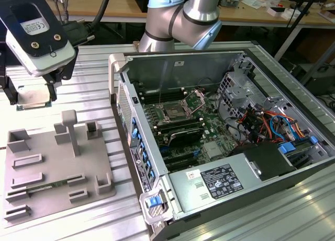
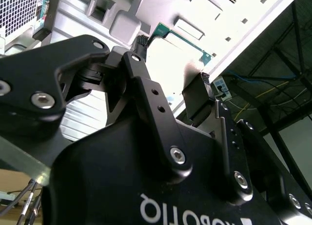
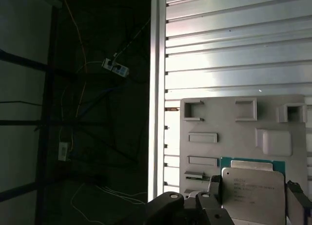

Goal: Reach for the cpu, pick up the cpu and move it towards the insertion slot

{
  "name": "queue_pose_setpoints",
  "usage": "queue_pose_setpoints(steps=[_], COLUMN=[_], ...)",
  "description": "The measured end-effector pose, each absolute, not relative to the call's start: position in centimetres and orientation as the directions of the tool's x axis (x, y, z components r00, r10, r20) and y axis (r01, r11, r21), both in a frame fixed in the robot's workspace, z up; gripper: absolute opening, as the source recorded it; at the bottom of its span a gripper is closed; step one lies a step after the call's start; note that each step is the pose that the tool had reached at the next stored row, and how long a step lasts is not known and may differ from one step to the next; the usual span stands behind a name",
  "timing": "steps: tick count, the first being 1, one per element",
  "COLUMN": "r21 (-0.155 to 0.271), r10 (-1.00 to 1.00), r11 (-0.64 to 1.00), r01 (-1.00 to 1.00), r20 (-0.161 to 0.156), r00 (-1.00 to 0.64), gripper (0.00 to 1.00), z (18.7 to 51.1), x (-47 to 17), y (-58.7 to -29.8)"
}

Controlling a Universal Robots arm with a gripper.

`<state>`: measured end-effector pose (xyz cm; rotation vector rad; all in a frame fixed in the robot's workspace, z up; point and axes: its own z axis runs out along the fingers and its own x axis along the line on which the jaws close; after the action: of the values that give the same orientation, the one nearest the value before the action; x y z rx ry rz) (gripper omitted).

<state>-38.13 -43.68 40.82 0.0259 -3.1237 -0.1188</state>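
At the exterior view's left, above the ribbed counter (image 1: 89, 92), my claw (image 1: 32, 90) is drawn narrow on the cpu (image 1: 31, 99), with my fingers (image 2: 141, 42) pressed to two opposite edges. I carry it flat, face up, beside the far end of the grey fixture plate (image 1: 57, 168) and, by my reading, clear of it. The insertion slot (image 1: 172, 113) lies well apart toward the exterior view's right, down inside the open computer case (image 1: 178, 68), so the case's near wall stands between us. In the first wrist view the cpu is a thin square with a silvery-grey lid, faint print and a teal-green rim.
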Motion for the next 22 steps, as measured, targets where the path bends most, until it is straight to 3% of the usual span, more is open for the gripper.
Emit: queue_pose_setpoints(steps=[22], r21=[0.076], r10=[-0.017], r11=[0.997], r01=[-0.016], r20=[0.015], r00=[-1.0], gripper=[0.55], z=[40.8], x=[-37.0], y=[-43.7])
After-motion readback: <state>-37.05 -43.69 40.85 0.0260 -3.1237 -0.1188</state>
